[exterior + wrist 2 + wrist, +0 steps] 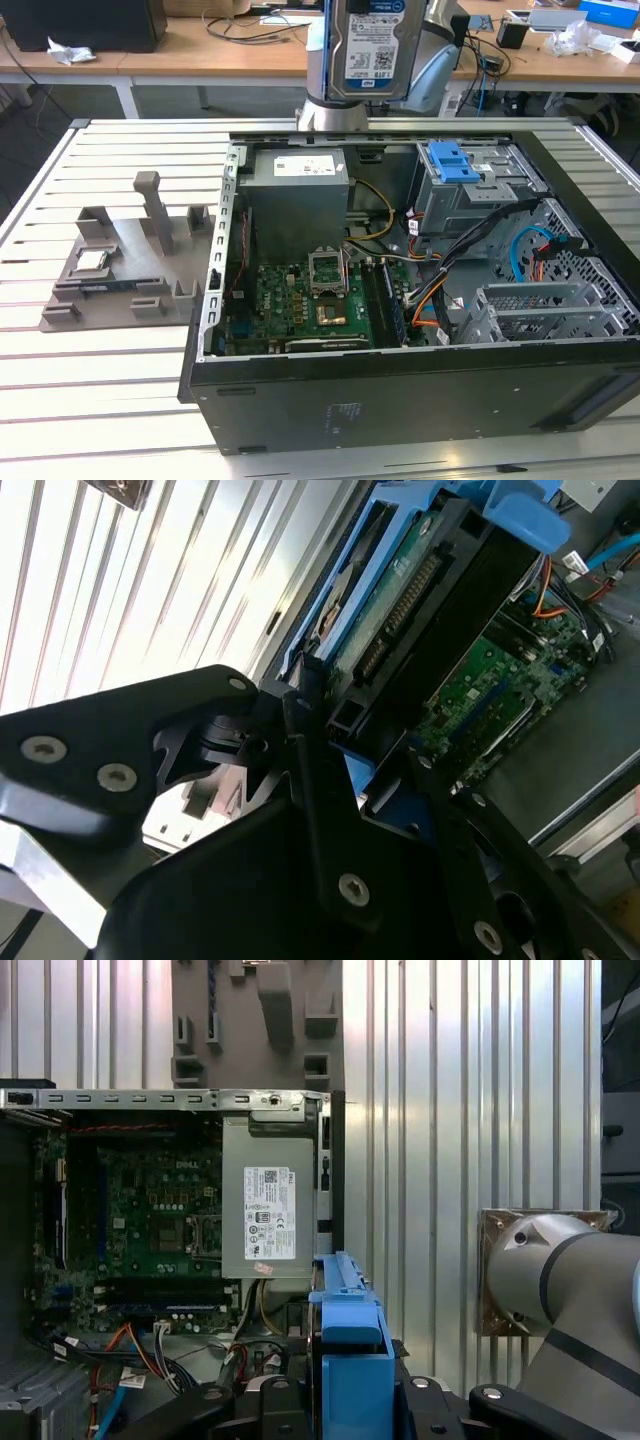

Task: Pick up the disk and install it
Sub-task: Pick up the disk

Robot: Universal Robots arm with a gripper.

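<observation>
The disk (372, 45), silver with a blue-and-white label, hangs upright above the back edge of the open computer case (400, 400) in the exterior view. My gripper (330, 730) is shut on it; in the second wrist view its black fingers (300, 720) clamp the disk's (400, 620) end, where blue side rails and a connector edge show. In the first wrist view the disk's blue rail (345, 1330) points down beside the power supply (270, 1210), over the case's edge.
A grey drive cage with a blue latch (455, 160) stands at the case's back right. The motherboard (310, 300) and loose cables (470, 260) fill the floor of the case. A grey fixture (130, 260) with a small chip (92, 262) lies on the slatted table to the exterior view's left.
</observation>
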